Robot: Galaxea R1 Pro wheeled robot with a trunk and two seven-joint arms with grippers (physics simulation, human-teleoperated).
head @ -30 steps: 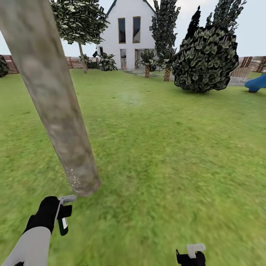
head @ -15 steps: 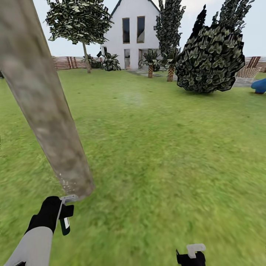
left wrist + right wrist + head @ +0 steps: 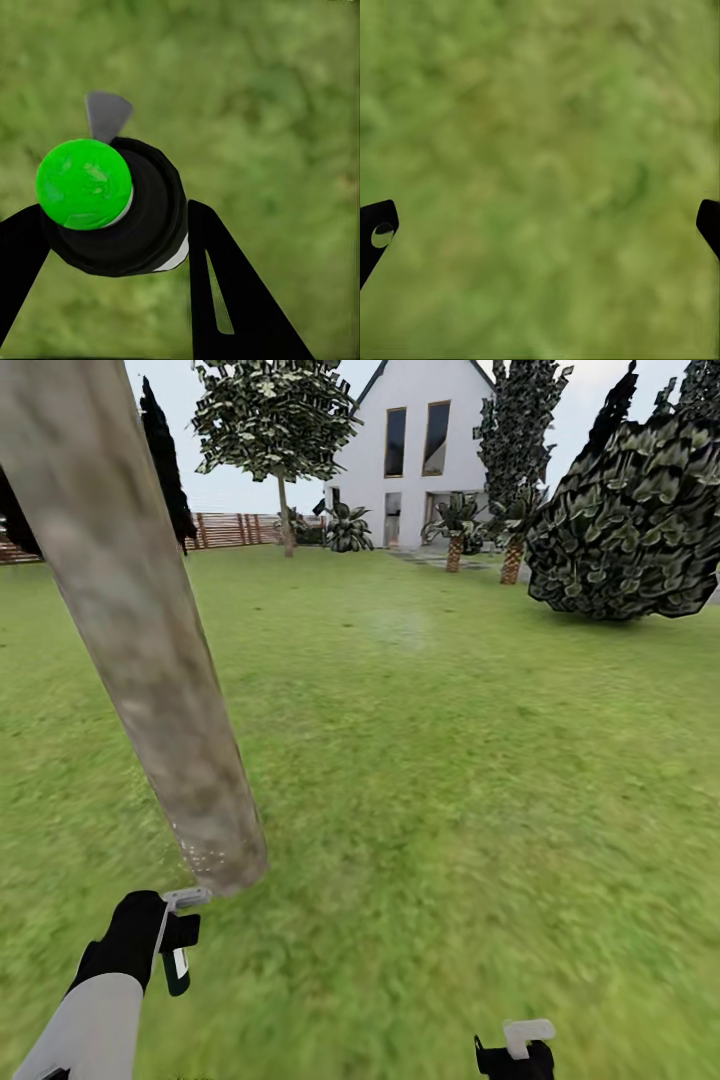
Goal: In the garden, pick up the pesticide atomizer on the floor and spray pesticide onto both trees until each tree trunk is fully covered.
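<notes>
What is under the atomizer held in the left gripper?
In the left wrist view, blurred green grass lies below the pesticide atomizer, which sits between the left gripper fingers. The ground directly beneath the bottle is covered by it.

My left gripper (image 3: 112, 247): matt black plastic fingers; atomizer (image 3: 124, 210) glossy, smooth green cap. Tree trunk (image 3: 150, 650) mottled, matt bark.

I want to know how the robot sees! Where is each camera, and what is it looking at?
Head view: on the robot's head, looking forward and down at the tree trunk, the lawn, the left gripper and right gripper.
Left wrist view: by the left gripper, looking along its fingers at the pesticide atomizer over grass.
Right wrist view: by the right gripper, looking at grass between its fingertips.
Shared: the atomizer also shows in the head view.
</notes>
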